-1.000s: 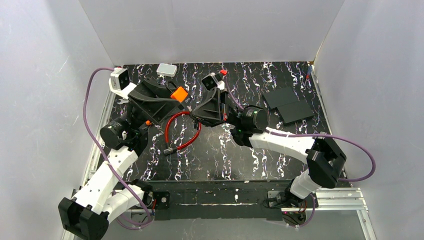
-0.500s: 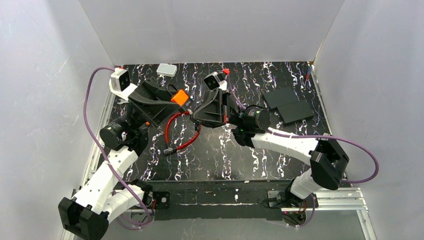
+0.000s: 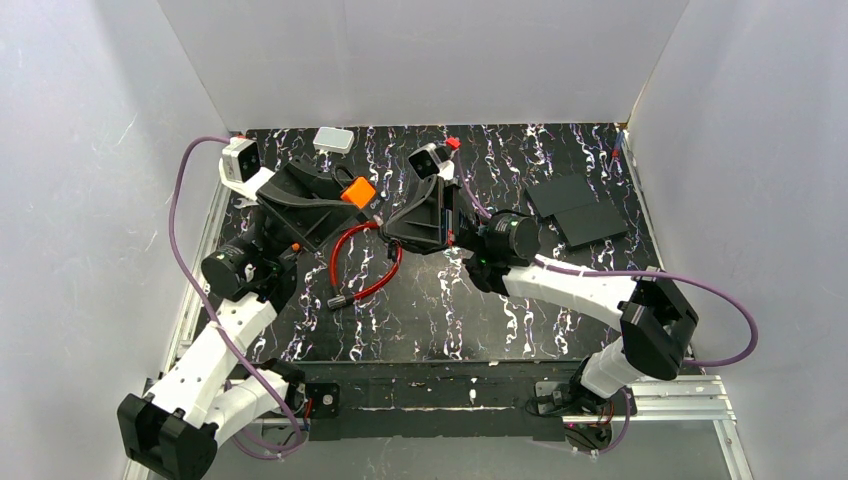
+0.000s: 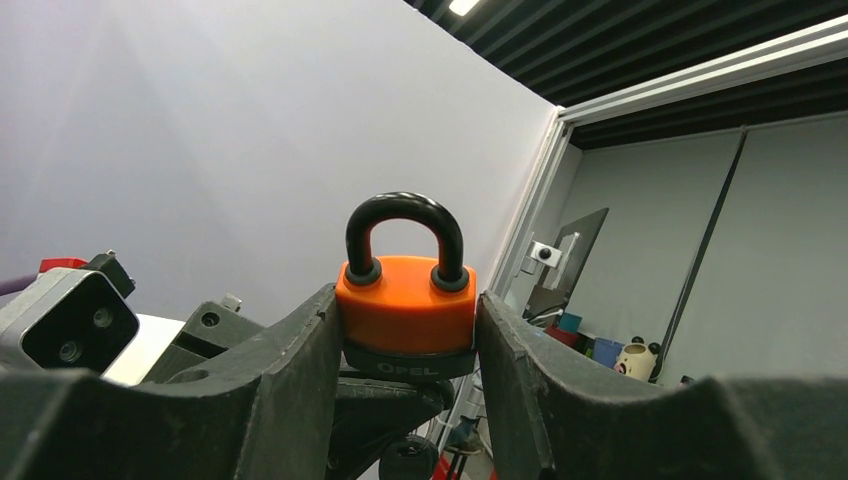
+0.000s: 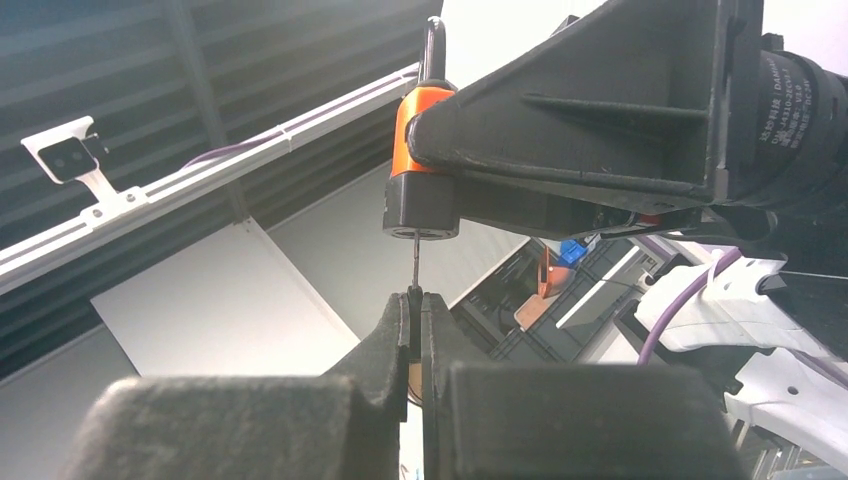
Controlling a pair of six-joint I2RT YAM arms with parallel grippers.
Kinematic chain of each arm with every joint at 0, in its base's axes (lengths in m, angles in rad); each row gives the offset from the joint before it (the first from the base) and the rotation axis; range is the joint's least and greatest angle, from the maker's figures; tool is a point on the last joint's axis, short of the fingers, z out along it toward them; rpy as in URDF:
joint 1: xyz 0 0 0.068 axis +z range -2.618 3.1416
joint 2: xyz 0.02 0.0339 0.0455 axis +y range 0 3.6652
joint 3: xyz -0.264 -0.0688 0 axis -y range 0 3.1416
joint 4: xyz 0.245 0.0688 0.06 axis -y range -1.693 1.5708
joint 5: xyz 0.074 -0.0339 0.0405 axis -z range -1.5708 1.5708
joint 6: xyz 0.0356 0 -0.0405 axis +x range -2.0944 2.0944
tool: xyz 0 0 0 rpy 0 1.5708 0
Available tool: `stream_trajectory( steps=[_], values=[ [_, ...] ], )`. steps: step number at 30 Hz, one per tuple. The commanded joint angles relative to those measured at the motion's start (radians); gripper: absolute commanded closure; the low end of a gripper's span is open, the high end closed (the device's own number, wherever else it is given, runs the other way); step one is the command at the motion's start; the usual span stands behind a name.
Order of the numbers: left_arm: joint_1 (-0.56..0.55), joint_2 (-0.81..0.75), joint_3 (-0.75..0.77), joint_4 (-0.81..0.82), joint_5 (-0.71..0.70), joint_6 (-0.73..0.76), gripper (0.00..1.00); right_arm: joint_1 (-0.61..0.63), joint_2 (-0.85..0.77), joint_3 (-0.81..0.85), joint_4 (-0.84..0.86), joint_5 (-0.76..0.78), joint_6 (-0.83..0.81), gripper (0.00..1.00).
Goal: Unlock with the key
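Observation:
My left gripper (image 3: 356, 196) is shut on an orange padlock (image 3: 357, 190) with a black base and shackle, held above the table. In the left wrist view the padlock (image 4: 405, 303) sits upright between the fingers (image 4: 300, 370). My right gripper (image 3: 386, 222) is shut on the key, just right of the padlock. In the right wrist view the key's black head (image 5: 414, 312) is pinched between the fingertips, and its thin blade (image 5: 415, 262) points up, with its tip at the keyhole in the padlock's base (image 5: 421, 215). The key head also shows under the padlock in the left wrist view (image 4: 407, 462).
A red cable loop (image 3: 360, 262) lies on the black marbled table below both grippers. A white box (image 3: 333, 139) sits at the back and two flat black plates (image 3: 578, 211) at the right. White walls enclose the table.
The right arm has shifted slightly right and back, keeping the key by the padlock. The left gripper and padlock have barely moved. Both grips are unchanged.

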Motion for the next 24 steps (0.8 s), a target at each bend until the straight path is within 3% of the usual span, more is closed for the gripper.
stream_trajectory(
  steps=[1, 8, 11, 14, 19, 24],
  values=[
    [-0.019, -0.017, -0.036, 0.044, 0.118, 0.013, 1.00, -0.016, -0.059, 0.016, 0.048, 0.225, 0.022, 0.99],
    [-0.019, -0.017, -0.047, 0.043, 0.127, 0.013, 1.00, -0.017, -0.058, 0.062, 0.035, 0.167, -0.044, 0.99],
    [-0.019, -0.015, -0.047, 0.037, 0.124, 0.001, 1.00, -0.016, -0.108, 0.102, -0.240, 0.089, -0.269, 0.99],
    [-0.019, -0.014, -0.059, 0.028, 0.110, -0.009, 1.00, -0.016, -0.169, 0.089, -0.416, 0.119, -0.408, 0.99],
    [-0.019, -0.024, -0.068, 0.028, 0.111, -0.001, 1.00, -0.017, -0.160, 0.085, -0.401, 0.125, -0.380, 0.99],
    [-0.019, -0.023, -0.045, 0.040, 0.148, 0.025, 1.00, -0.017, -0.056, 0.082, -0.157, 0.124, -0.175, 0.99]
  ],
)
